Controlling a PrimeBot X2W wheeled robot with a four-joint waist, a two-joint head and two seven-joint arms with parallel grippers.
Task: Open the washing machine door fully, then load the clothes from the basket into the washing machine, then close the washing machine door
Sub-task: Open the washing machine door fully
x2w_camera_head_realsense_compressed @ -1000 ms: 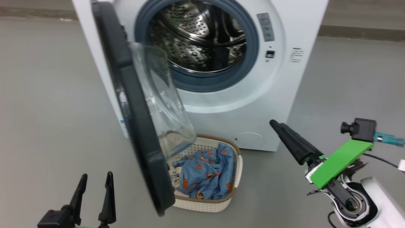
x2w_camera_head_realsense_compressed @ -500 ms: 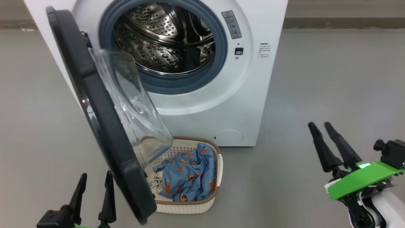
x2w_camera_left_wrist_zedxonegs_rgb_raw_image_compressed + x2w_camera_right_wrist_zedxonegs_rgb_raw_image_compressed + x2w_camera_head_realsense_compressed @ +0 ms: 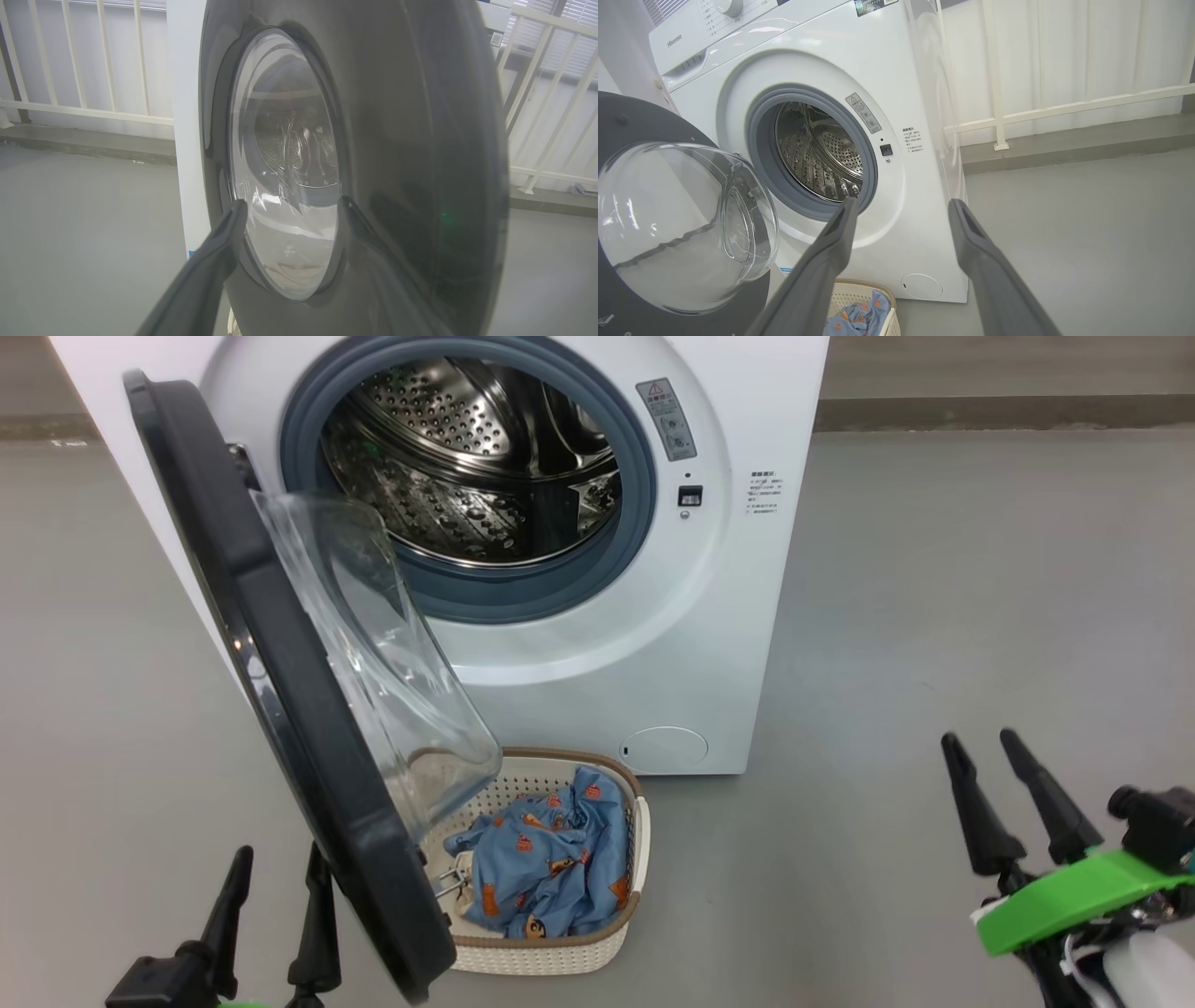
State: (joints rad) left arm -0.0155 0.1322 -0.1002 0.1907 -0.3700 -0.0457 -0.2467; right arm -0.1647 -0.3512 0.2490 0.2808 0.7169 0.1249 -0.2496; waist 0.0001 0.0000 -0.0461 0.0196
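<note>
Head view: the big white boxy front-loading washing machine [image 3: 691,644] fills the upper middle of the frame, its top cut off by the edge. Its steel perforated drum [image 3: 467,457] is in plain sight inside the grey gasket. The round black-rimmed washing machine door [image 3: 280,709], with its bulging clear glass bowl, is swung out toward the lower left. It hides the left part of the small cream-white perforated plastic basket [image 3: 560,952] on the grey floor [image 3: 934,616], just in front of the machine. The light blue printed clothes [image 3: 551,868] lie heaped in the basket; a small metal piece at their left edge is hard to make out. The left pincer [image 3: 282,851] stands open at the lower left, one finger overlapped by the door's rim. The right pincer [image 3: 978,739] stands open and empty at the lower right, well apart from the basket, its arm cut off by the corner.

Left wrist view: the door's glossy outer face looms close, with the spread fingers framing its glass; whether they touch it is unclear.

Right wrist view: between the parted fingers shows the machine's front; the basket and clothes are cut off at the bottom edge.
</note>
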